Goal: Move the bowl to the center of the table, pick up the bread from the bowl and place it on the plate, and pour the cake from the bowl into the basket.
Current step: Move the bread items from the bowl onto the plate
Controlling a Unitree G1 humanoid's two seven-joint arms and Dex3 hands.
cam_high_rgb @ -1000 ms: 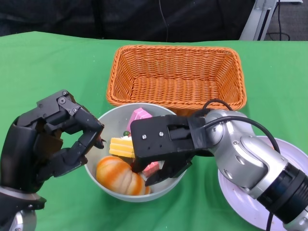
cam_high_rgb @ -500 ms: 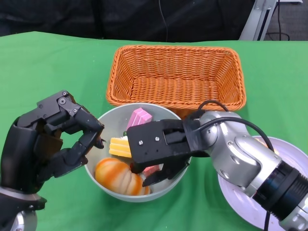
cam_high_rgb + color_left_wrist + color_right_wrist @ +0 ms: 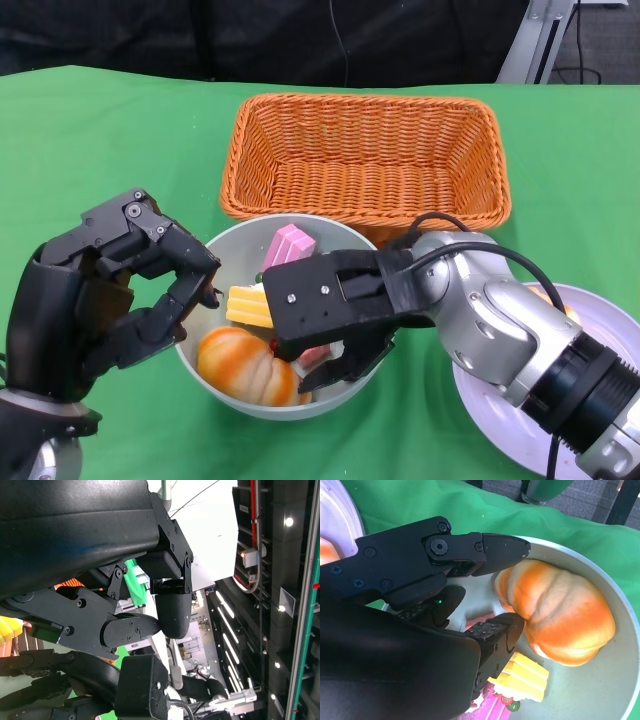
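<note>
Inside the pale grey round bowl, just before the orange wicker basket, the right hand hovers with fingers apart, empty, over the orange pumpkin-shaped bread. The bread lies just beyond its fingertips, toward the left hand, which curls high above the bowl's rim, empty.

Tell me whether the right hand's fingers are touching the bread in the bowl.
Cannot tell. In the right wrist view the fingers lie right alongside the bread in the bowl, with no clear gap and no plain contact. The head view hides that spot.

Orange woven basket, green cloth, pale grey bowl, orange-and-cream bread, perhaps pink cake.
</note>
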